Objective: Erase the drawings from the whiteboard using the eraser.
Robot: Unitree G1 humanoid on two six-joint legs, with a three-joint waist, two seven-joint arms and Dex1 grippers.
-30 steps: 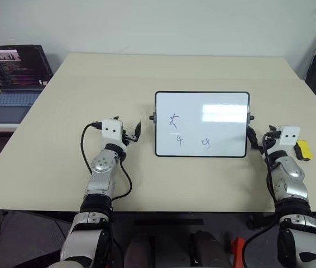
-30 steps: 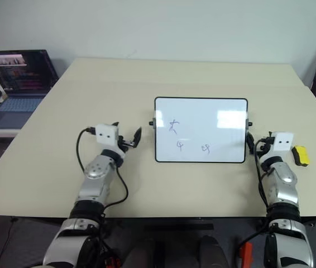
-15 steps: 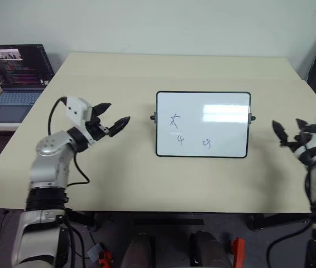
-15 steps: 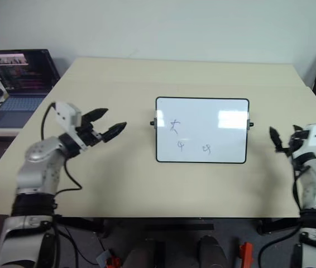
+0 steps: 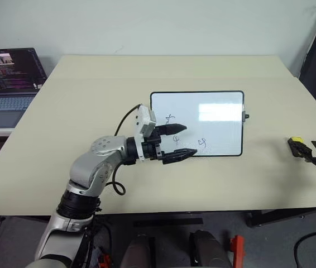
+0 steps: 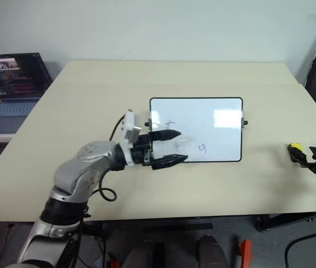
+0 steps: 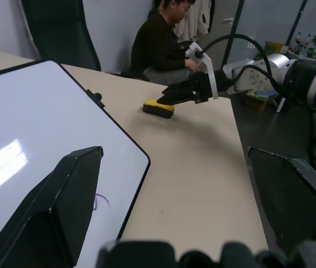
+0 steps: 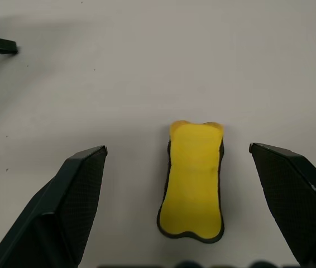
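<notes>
You have erased nothing yet: the drawings point(image 5: 174, 129) remain on the whiteboard point(image 5: 219, 106), the eraser point(image 8: 193, 178) lies on the table point(image 5: 91, 84) between your right gripper's point(image 5: 309, 151) spread fingers, ungrasped, and your left gripper point(image 5: 178, 140) hovers empty and spread over the whiteboard.

The whiteboard point(image 5: 214, 111) has a glossy white face that throws back a bright patch of light, bound by a thin black frame that looks like plastic. The table point(image 5: 91, 84) is a smooth, matt beige top. The eraser point(image 8: 194, 180) has a smooth yellow back over a dark base. The right gripper's fingers point(image 8: 72, 195) are matt black with a fine textured grain
</notes>
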